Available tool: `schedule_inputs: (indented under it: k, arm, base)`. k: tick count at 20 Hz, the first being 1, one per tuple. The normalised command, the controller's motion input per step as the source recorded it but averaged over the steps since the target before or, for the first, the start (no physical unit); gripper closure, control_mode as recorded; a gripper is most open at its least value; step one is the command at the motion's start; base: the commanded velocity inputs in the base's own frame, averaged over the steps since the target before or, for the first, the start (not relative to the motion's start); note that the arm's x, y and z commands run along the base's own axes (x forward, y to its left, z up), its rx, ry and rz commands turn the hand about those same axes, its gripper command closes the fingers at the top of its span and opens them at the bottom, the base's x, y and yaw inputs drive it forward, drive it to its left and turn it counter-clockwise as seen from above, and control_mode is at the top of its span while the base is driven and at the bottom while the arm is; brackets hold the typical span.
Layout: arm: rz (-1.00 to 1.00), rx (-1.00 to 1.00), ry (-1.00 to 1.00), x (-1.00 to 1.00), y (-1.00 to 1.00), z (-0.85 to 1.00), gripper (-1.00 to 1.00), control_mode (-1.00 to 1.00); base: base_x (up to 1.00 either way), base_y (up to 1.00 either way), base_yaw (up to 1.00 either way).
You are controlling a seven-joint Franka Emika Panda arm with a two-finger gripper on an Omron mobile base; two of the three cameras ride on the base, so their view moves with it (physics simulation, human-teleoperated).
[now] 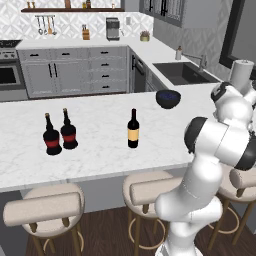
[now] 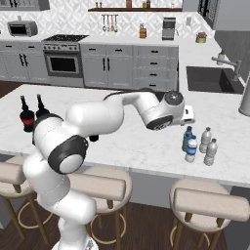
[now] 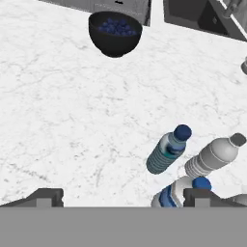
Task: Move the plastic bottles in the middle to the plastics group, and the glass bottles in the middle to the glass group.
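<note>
The gripper is spread wide open, nothing held, hovering over the counter. A dark bowl is seen filled with blueberries.

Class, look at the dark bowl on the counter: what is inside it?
The bowl holds a heap of small dark-blue round pieces, seen in the hand view. What lies beneath that top layer is covered.

The counter held two round red-labelled bottles and one slim wine bottle. Four small plastic bottles stood together, plus one dark bowl.
</note>
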Motion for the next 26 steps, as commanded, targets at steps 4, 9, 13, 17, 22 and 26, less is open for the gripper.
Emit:
schedule_inputs:
  k: [4, 9, 13, 17, 22, 26]
  arm:
    - [0.20, 0.00, 0.13, 0.00, 1.00, 0.31, -1.00, -1.00]
    - [0.28, 0.00, 0.07, 0.00, 1.00, 0.13, -1.00, -1.00]
    - [0.16, -0.04, 0.13, 0.00, 1.00, 0.36, -1.00, -1.00]
    - [0.18, 0.01, 0.05, 0.08, 0.96, 0.16, -1.00, -1.00]
    - [0.24, 0.13, 0.00, 0.33, 0.60, -0.21, -1.00, -1.00]
    - [0.26, 0.22, -0.05, 0.56, 0.18, -0.43, -1.00, -1.00]
  base:
    - [0.00, 0.00, 0.00]
    - [0.00, 0.00, 0.00]
    - [0.00, 0.00, 0.00]
    - [0.00, 0.00, 0.00]
    - [0.00, 0.00, 0.00]
    - [0.00, 0.00, 0.00]
